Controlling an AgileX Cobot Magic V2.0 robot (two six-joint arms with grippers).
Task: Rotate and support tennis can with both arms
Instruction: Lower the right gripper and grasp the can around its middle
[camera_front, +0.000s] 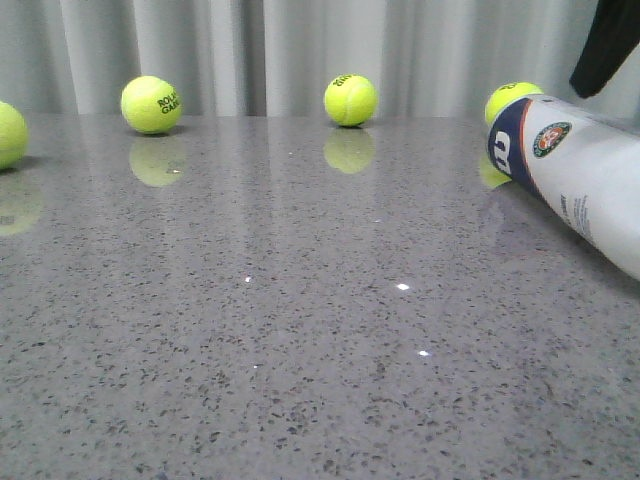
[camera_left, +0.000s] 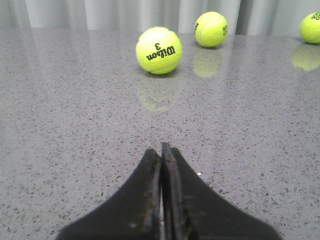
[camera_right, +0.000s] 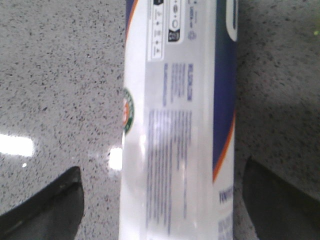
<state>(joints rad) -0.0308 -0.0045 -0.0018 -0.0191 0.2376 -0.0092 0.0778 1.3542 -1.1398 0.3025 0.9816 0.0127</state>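
Observation:
The tennis can (camera_front: 580, 175), white and navy with a round green-orange badge, lies on its side at the table's right edge, its far end toward the curtain. In the right wrist view the can (camera_right: 175, 120) lies between the two spread black fingers (camera_right: 50, 207) of my right gripper (camera_right: 167, 205); gaps show on both sides, so the jaws are open around it without touching. A bit of the black right arm (camera_front: 605, 45) shows at the top right. My left gripper (camera_left: 161, 165) is shut and empty, low over the bare table, out of the front view.
Yellow-green tennis balls sit along the back by the grey curtain: one (camera_front: 150, 104) at left, one (camera_front: 350, 99) in the middle, one (camera_front: 510, 98) behind the can, one (camera_front: 8, 133) at the left edge. A Wilson ball (camera_left: 158, 50) lies ahead of the left gripper. The table (camera_front: 300, 330) is grey speckled stone.

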